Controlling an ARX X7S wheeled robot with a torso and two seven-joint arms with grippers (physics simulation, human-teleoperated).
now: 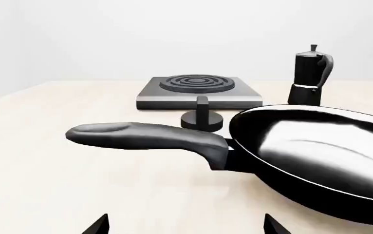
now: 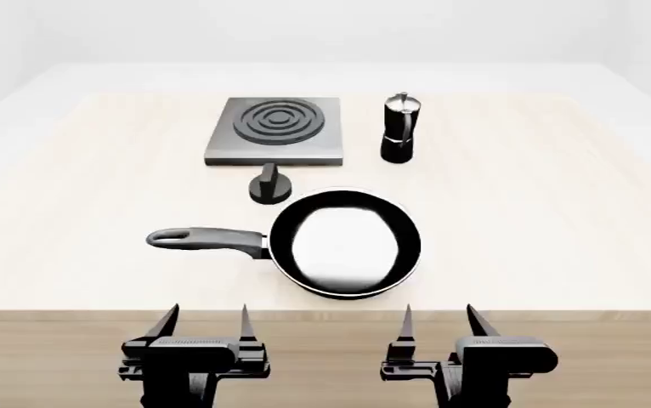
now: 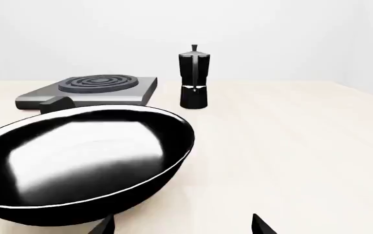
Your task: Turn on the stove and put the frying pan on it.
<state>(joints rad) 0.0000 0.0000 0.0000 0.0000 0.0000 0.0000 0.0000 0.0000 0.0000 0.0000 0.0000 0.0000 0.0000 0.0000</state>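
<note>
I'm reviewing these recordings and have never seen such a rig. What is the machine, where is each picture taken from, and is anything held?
These are simulator renders of a two-armed robot. The head view looks down over a table; the other two come from cameras by each gripper. The left gripper and right gripper sit at the near edge, both open, holding nothing. On the table lie a frying pan with its handle toward the left arm, a knob, a stove and a moka pot.
</note>
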